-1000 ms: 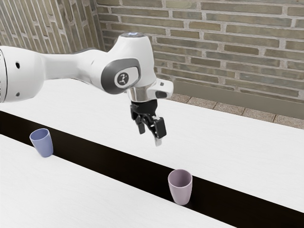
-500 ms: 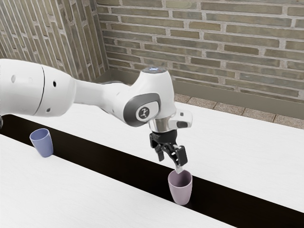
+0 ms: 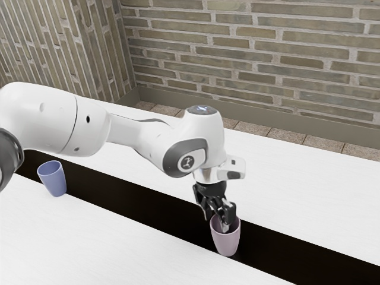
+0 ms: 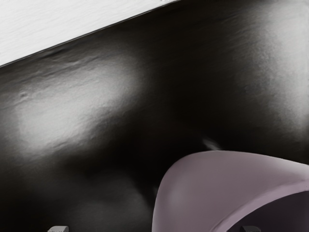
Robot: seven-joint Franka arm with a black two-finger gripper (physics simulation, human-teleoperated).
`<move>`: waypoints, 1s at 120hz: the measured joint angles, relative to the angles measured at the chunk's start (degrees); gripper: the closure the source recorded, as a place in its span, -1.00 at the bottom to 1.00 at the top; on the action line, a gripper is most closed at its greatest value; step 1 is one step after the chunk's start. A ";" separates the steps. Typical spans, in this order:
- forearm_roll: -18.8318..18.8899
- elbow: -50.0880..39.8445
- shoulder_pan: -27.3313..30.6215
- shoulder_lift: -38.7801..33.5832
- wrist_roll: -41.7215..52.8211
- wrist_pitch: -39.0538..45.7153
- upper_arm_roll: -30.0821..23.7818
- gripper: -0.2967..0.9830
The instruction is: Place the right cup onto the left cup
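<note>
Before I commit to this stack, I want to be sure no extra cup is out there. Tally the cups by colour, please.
Blue cup: 1
Pink cup: 1
Total: 2

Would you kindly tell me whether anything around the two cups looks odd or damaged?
Nothing stands out: the blue tapered cup and the mauve tapered cup both stand upright, with no spill or damage visible. The black two-finger hand is at the mauve cup's rim.
</note>
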 joint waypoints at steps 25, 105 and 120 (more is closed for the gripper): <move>0.57 -0.01 -1.11 -0.13 -0.66 0.72 -0.06 0.47; 0.52 -9.58 1.42 -19.68 -3.16 -1.02 0.40 0.68; 0.27 -11.33 2.35 -25.15 -3.33 -3.56 3.15 0.69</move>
